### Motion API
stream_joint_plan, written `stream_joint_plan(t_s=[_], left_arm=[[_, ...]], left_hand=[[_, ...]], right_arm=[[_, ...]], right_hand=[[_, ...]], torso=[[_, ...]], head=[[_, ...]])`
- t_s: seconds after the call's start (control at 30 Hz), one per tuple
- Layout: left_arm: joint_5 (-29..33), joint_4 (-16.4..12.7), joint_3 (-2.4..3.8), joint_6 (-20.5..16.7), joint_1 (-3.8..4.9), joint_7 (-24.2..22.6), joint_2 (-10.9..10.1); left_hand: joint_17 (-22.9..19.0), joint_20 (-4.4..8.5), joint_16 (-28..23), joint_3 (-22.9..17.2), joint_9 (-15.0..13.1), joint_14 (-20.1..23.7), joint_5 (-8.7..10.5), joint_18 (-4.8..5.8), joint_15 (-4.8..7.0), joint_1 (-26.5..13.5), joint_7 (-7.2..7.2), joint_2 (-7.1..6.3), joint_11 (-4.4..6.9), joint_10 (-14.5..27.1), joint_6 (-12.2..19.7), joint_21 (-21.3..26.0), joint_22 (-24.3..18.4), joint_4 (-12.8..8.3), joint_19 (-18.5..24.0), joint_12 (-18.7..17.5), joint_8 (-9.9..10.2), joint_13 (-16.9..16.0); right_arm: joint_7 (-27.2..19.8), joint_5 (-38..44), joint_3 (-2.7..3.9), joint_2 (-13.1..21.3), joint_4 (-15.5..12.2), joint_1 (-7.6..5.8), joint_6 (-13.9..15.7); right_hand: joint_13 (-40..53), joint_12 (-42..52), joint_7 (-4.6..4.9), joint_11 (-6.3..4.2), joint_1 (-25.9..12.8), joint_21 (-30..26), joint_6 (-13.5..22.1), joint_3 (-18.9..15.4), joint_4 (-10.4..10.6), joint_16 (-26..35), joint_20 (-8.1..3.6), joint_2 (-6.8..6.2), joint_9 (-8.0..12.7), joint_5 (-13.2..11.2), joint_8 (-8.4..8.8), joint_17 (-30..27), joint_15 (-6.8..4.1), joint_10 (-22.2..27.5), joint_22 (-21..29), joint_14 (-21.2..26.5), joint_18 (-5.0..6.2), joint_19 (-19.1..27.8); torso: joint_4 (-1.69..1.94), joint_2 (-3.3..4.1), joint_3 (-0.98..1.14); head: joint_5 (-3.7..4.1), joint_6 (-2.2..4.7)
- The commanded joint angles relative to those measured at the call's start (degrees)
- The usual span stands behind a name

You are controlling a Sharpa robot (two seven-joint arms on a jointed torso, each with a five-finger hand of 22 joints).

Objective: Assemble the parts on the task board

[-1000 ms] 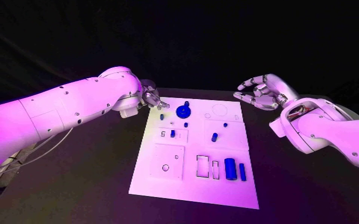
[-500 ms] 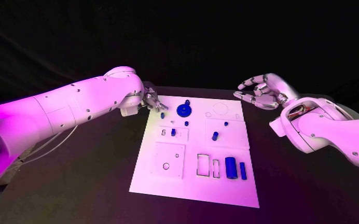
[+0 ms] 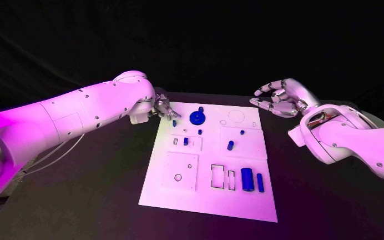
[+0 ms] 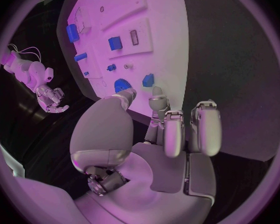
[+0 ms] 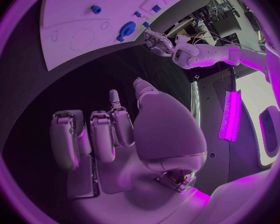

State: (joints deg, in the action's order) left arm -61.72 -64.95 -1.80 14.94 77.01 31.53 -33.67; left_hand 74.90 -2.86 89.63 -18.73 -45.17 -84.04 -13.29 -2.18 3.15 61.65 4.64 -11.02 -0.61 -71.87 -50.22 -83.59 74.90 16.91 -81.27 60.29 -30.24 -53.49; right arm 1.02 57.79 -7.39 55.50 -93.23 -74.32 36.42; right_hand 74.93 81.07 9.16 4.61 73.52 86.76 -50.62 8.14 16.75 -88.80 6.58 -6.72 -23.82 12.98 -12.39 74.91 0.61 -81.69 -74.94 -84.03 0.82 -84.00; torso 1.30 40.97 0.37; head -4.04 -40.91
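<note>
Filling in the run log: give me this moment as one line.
left hand: open, at task board's far-left corner by small blue part | right hand: open, off board's far-right | blue gear: on board

left hand (image 3: 164, 108): empty, fingers apart | right hand (image 3: 277, 99): raised, empty, loosely curled

I count one white rectangular task board (image 3: 210, 195) on black bench (image 3: 96, 195). On board I count nine small blue parts: one round gear-like disc (image 3: 197, 119), two tall cylinders (image 3: 246, 179) side by side near front edge, six smaller pegs and blocks (image 3: 230, 146) across middle. Two silver robot hands, left (image 3: 164, 108) and right (image 3: 277, 100).
</note>
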Motion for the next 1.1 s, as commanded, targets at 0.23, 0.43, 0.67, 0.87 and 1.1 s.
stream_joint_plan(t_s=[0.23,0.43,0.67,0.87,1.1], left_arm=[[0.3,0.73,-0.27,2.16,-0.12,-0.92,0.66],[0.32,0.99,-0.38,2.57,-0.22,-1.06,0.9],[0.37,1.03,-0.44,2.59,-0.26,-1.22,1.01],[0.43,0.88,-0.46,2.5,-0.27,-1.3,1.04],[0.53,0.92,-0.47,2.63,-0.28,-1.35,1.06]], left_hand=[[14.01,-0.2,-0.2,0.21,0.27,-5.58,0.15,-0.91,-0.36,0.98,0.04,0.55,0.11,0.36,-0.56,0.18,2.67,-0.22,0.2,0.24,0.07,0.04],[14.06,-0.19,-0.18,0.04,0.39,-5.6,0.13,-0.89,-0.32,1.83,-0.01,0.83,0.16,0.34,-0.78,0.15,2.75,-0.23,0.15,0.36,0.01,0.05],[14.14,-0.18,-0.13,-0.12,0.46,-5.63,0.12,-0.86,-0.29,2.45,-0.07,1.04,0.22,0.27,-0.97,0.08,2.9,-0.24,0.06,0.5,-0.05,-0.01],[14.18,-0.16,-0.11,-0.24,0.49,-5.64,0.1,-0.86,-0.25,2.85,-0.14,1.2,0.26,0.22,-1.16,0.08,2.92,-0.23,0.05,0.58,-0.14,-0.01],[14.46,-0.05,0.04,-1.23,0.73,-5.74,0.04,-0.8,-0.05,4.91,-0.4,2.22,0.51,0.02,-1.56,-0.04,3.18,-0.31,-0.11,0.85,-0.26,0.0]], right_arm=[[-0.25,0.18,0.0,-0.16,0.03,0.09,-0.25],[-0.25,0.18,0.0,-0.19,0.04,0.12,-0.27],[-0.26,0.17,0.0,-0.23,0.05,0.13,-0.28],[-0.26,0.17,0.0,-0.27,0.07,0.14,-0.28],[-0.26,0.17,0.01,-0.28,0.05,0.15,-0.28]], right_hand=[[5.85,-0.27,-0.16,-0.28,-0.62,-0.27,-0.27,-0.22,0.01,0.18,-0.21,0.21,-0.07,-0.2,-0.32,11.21,-0.35,0.19,-12.74,-5.02,0.16,-3.73],[5.85,-0.27,-0.16,-0.28,-0.62,-0.27,-0.27,-0.22,0.01,0.18,-0.21,0.21,-0.07,-0.2,-0.32,11.21,-0.35,0.19,-12.74,-5.02,0.16,-3.73],[5.87,-0.24,-0.16,-0.28,-0.64,-0.25,-0.27,-0.22,0.0,0.18,-0.21,0.28,-0.07,-0.16,-0.33,11.21,-0.36,0.16,-12.76,-5.02,0.15,-3.75],[5.86,-0.25,-0.17,-0.29,-0.65,-0.27,-0.28,-0.21,0.0,0.19,-0.22,0.33,-0.07,-0.13,-0.33,11.19,-0.36,0.17,-12.75,-5.01,0.16,-3.73],[5.86,-0.25,-0.17,-0.29,-0.65,-0.27,-0.28,-0.21,0.0,0.19,-0.22,0.33,-0.07,-0.13,-0.33,11.19,-0.36,0.17,-12.75,-5.01,0.16,-3.73]], torso=[[-0.08,0.03,0.01],[-0.05,0.01,0.06],[-0.01,-0.03,0.08],[-0.03,-0.01,0.05],[-0.01,-0.01,0.04]], head=[[-0.12,-0.03],[-0.1,-0.09],[-0.11,-0.12],[-0.13,-0.11],[-0.08,-0.16]])
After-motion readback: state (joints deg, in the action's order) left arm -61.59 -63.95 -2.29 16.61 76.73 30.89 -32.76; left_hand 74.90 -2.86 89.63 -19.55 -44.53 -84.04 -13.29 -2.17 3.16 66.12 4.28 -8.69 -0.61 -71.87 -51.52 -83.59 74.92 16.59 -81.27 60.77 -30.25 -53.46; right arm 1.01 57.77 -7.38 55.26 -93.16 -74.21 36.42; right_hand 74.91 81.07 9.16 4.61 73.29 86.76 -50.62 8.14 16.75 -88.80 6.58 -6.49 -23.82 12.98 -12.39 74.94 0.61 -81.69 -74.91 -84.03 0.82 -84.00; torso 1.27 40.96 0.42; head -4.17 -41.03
